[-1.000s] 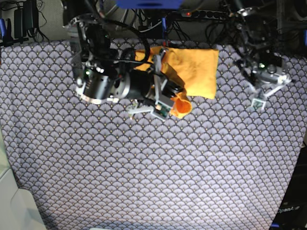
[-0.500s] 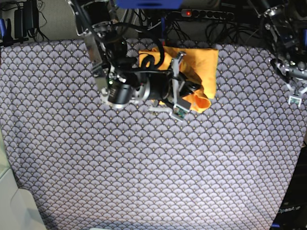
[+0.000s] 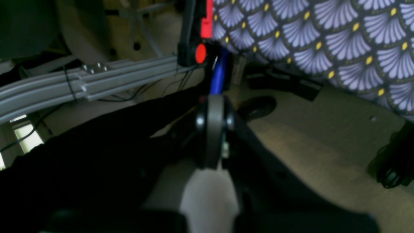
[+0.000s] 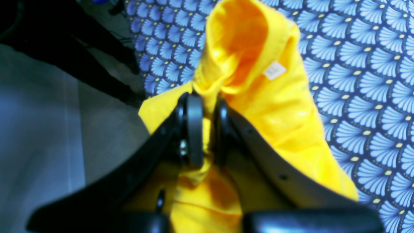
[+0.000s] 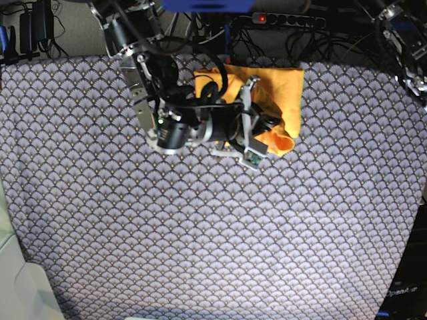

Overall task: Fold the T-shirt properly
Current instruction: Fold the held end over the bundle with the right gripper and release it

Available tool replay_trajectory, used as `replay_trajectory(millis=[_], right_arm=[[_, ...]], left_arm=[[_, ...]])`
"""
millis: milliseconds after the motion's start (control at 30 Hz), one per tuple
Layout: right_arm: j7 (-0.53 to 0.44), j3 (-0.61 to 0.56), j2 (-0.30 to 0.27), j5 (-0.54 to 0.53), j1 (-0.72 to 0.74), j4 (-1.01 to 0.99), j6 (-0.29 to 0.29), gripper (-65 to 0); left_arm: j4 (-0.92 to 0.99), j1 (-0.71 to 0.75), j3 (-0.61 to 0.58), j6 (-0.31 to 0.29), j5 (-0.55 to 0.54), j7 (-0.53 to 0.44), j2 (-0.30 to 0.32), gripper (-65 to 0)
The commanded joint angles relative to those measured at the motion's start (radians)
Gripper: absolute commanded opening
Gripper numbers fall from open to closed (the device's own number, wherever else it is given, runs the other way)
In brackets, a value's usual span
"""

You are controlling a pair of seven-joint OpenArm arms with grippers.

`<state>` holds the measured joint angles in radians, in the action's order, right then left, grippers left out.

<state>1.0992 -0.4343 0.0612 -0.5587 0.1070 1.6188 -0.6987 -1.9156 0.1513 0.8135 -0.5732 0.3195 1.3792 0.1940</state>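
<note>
The yellow-orange T-shirt (image 5: 283, 90) lies folded at the table's far edge, right of centre. My right gripper (image 5: 269, 132) is shut on a bunched fold of it and holds that fold up over the shirt's near right corner. In the right wrist view the fabric is pinched between the black fingers (image 4: 194, 129), and the T-shirt (image 4: 278, 106) hangs around them with its small white tag (image 4: 274, 70) showing. My left gripper (image 3: 212, 124) is shut on nothing and hangs off the table's right side, over the floor. Only part of the left arm (image 5: 415, 67) shows in the base view.
The blue-grey scallop-patterned cloth (image 5: 213, 227) covers the whole table. Cables and a power strip (image 5: 280, 20) run behind the far edge. In the left wrist view a grey aluminium rail (image 3: 90, 84) and a red clamp (image 3: 201, 51) sit by the table's edge (image 3: 291, 61).
My right gripper has carried the pinched fold to the right, over the shirt. The left arm has drawn back up and right, almost out of the base view.
</note>
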Motion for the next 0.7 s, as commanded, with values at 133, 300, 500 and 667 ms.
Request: replay_trajectory(millis=[133,300,500,667], right_arm=[[-0.023,-0.033,0.015,-0.030,0.015,0.016,0.001,-50.1],[-0.023,-0.065,0.035,-0.031,0.015,0.016,0.001,-34.4],[-0.021,-0.061,0.079,-0.031,0.036,0.021,0.001,-30.6],[-0.023,-0.059,0.076,-0.033,0.056,0.050,0.001,-30.7]], left_arm=[[-0.017,-0.006,-0.004,-0.001,0.008,-0.005,0.015,-65.0],[-0.017,-0.008,-0.006,-0.001,0.007,-0.005,0.014,-65.0],[-0.015,-0.006,-0.006,-0.001,0.008,-0.005,0.014,-65.0],[-0.015,0.020,0.000,-0.003,0.000,-0.007,0.034,-65.0]])
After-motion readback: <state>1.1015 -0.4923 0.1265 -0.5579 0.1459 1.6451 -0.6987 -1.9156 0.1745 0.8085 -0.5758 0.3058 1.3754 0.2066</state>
